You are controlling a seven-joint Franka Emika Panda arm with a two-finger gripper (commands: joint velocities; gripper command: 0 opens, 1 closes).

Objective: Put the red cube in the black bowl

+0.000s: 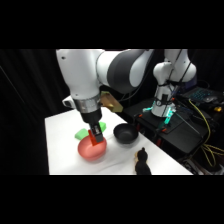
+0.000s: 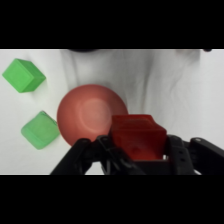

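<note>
The red cube (image 2: 138, 136) is a small bright red-orange block with soft edges. The fingers (image 2: 172, 152) are closed on it from both sides. The arm hangs down vertical, with the red bowl (image 1: 92, 148) just under the fingers.

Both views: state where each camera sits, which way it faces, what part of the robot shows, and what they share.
Side view: stands beside the white table, looking across and down; shows the arm, its base at upper right, and the gripper above the red bowl, the black bowl to its right.
Wrist view: rides on the wrist, looking down past the gripper; shows the black linkage along the bottom edge.
Shared: the red cube in the gripper, the red bowl, the green blocks.
</note>
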